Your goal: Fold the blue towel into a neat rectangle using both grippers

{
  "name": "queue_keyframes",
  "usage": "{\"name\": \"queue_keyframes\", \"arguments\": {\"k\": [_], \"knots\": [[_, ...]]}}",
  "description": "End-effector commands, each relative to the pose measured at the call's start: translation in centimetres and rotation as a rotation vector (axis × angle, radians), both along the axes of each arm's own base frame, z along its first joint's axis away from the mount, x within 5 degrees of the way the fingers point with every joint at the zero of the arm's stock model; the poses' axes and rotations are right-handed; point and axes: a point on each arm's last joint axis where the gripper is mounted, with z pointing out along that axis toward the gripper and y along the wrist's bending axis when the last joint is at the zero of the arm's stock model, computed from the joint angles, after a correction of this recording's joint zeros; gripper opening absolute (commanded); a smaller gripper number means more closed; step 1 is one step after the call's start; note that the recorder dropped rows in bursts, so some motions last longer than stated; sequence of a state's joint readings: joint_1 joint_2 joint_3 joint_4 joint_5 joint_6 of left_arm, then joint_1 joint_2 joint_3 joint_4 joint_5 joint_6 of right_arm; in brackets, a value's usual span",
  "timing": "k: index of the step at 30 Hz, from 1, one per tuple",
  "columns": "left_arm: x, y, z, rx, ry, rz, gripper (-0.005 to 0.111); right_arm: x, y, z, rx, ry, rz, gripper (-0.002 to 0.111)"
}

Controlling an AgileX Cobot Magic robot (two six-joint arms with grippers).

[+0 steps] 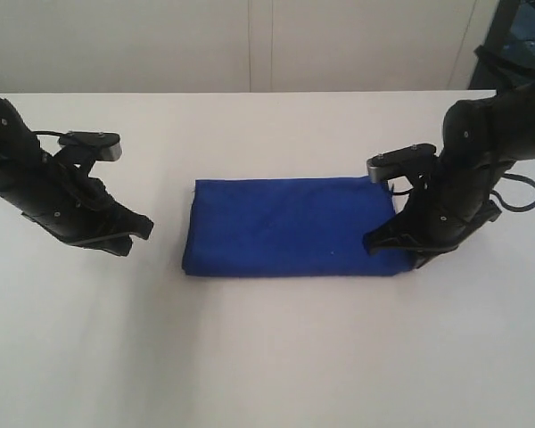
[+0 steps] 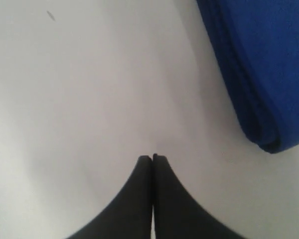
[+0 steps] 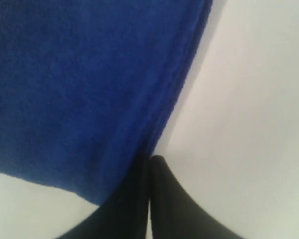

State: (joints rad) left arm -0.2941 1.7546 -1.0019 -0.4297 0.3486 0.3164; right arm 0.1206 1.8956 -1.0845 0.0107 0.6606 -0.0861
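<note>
On the white table (image 1: 267,357), between the arms, the blue towel (image 1: 285,227) lies folded into a thick, layered, deep-blue rectangle. The left gripper (image 1: 145,228) is pressed together, clear of the cloth. The right gripper (image 1: 372,241), likewise pressed together, sits at the towel's edge.

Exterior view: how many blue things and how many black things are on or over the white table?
Blue: 1, the blue towel
Black: 2, the left gripper and the right gripper
Total: 3
</note>
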Motion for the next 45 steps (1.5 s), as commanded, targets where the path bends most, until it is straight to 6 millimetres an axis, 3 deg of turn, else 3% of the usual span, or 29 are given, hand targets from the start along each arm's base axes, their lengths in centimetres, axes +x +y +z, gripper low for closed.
{"name": "queue_keyframes", "arguments": {"k": [1, 6, 12, 17, 23, 33, 41, 45], "knots": [[-0.2, 0.1, 0.2, -0.011, 0.01, 0.012, 0.0, -0.2, -0.2, 0.1, 0.01, 0.003, 0.015, 0.0], [-0.2, 0.1, 0.2, -0.011, 0.01, 0.01, 0.0, -0.1, -0.4, 0.3, 0.008, -0.002, 0.004, 0.0], [-1.1, 0.3, 2.1, -0.01, 0.01, -0.029, 0.0, -0.7, -2.3, 3.9, 0.029, -0.067, -0.106, 0.0], [-2.4, 1.3, 4.2, -0.044, 0.064, 0.013, 0.0, -2.6, -3.3, 6.9, 0.11, -0.108, -0.205, 0.0], [-4.6, 3.7, 6.7, -0.071, 0.14, 0.044, 0.0, -6.7, -3.5, 9.6, 0.151, -0.182, -0.235, 0.0], [-13.1, 5.4, 10.4, -0.128, -0.043, 0.065, 0.0, -15.6, -3.4, 14.4, 0.185, -0.425, -0.232, 0.0], [-20.9, 6.8, 10.9, -0.176, -0.305, 0.067, 0.0, -23.3, -3.3, 16.5, 0.223, -0.673, -0.221, 0.0], [-23.2, 7.4, 11.0, -0.2, -0.5, 0.085, 0.0, -26.0, -3.4, 16.9, 0.24, -0.868, -0.213, 0.0]]}}
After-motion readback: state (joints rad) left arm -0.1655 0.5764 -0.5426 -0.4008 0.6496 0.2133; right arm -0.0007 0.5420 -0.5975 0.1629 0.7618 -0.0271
